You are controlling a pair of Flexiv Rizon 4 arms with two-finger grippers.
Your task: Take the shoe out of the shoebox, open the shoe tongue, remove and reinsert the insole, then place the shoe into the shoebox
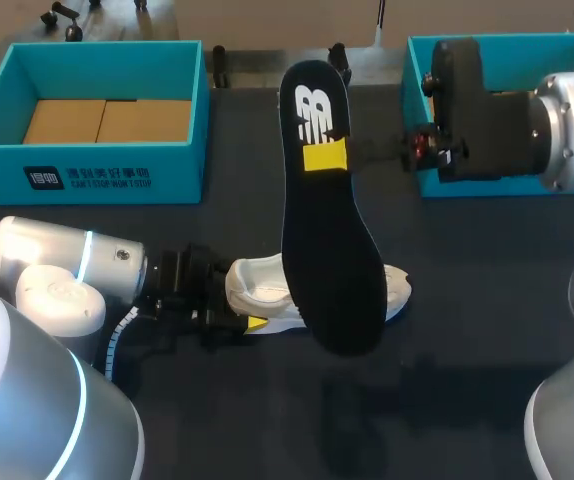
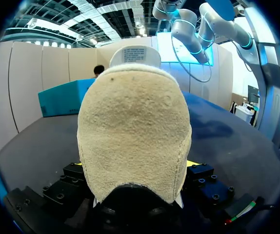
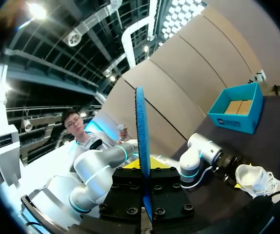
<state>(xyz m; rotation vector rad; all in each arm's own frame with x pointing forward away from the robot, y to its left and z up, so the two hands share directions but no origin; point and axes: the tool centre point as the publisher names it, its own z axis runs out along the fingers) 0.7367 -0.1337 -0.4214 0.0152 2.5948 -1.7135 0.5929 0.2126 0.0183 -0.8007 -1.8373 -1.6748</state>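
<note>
A white shoe [image 1: 267,292] stands upright on the dark table. My left gripper [image 1: 239,312] grips its heel from both sides. In the left wrist view the beige heel of the shoe [image 2: 135,131] fills the space between the fingers. Above the shoe, my right gripper [image 1: 339,152] is shut on the black insole [image 1: 329,230], which hangs clear of the table with its logo end up. In the right wrist view the insole [image 3: 142,126] stands edge-on, blue, between the jaws of the right gripper [image 3: 145,170]. The shoe [image 3: 257,178] lies farther off.
A teal shoebox [image 1: 87,172] with cardboard inside stands at the back left. A second teal box [image 1: 422,70] stands at the back right, partly behind my right arm. The teal shoebox [image 3: 237,114] also shows in the right wrist view.
</note>
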